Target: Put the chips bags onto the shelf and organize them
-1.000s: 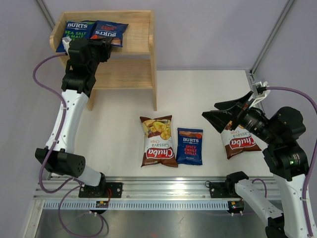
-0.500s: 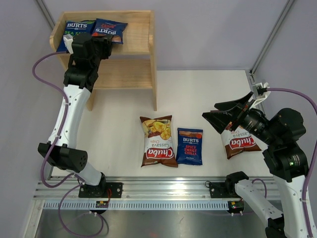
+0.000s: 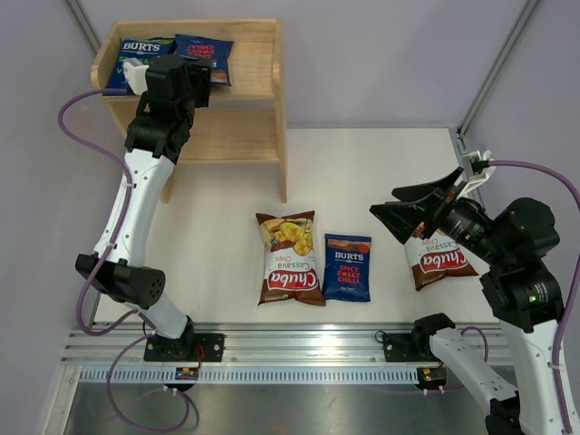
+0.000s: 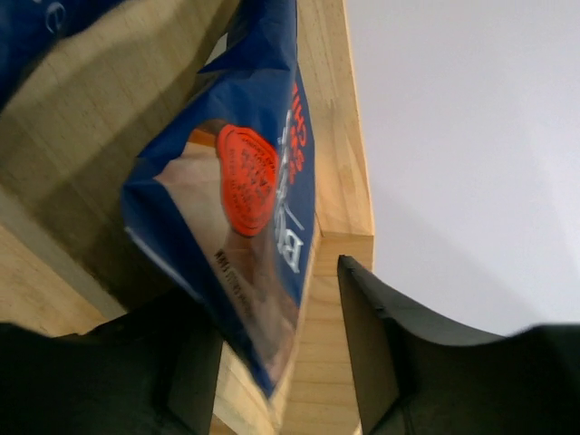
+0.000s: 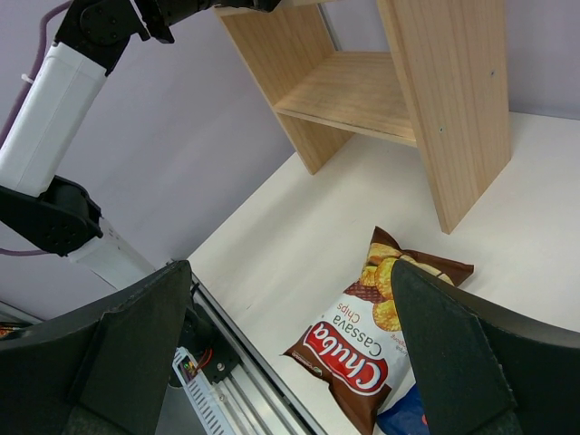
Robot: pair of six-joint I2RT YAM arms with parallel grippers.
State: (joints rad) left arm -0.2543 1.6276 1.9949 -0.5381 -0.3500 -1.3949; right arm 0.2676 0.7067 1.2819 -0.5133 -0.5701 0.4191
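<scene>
**LEFT GRIPPER AT TOP TIER, RIGHT GRIPPER ABOVE TABLE**

On the top tier of the wooden shelf [image 3: 258, 59]: green-lettered Burts bag [image 3: 136, 47] at the left end, red-lettered Burts bag [image 3: 205, 50] just beside it on the right. Cannot tell whether the two edges touch or overlap.

At the left gripper [image 4: 272, 290]: raised to top-tier height at the front of the shelf. Spread on either side of the near edge of the red-lettered Burts bag. From the left wrist view, a clear gap between the bag and one finger [image 4: 372, 344], so not clamped on it. Bag tilted in that view, round red seal facing the camera.

At the right gripper [image 3: 384, 201]: spread wide, pinching nothing. Hovering above the right side of the table [image 3: 217, 227], partly over the right Chuba bag [image 3: 444, 261], which lies flat beneath it.

On the table, just in front of the shelf's right side panel: centre Chuba bag [image 3: 290, 258], flat, logo toward the near edge. Just beside it on the right: Burts Spicy Sweet Chilli bag [image 3: 348, 267], flat, lettering upright toward the top external view.
</scene>
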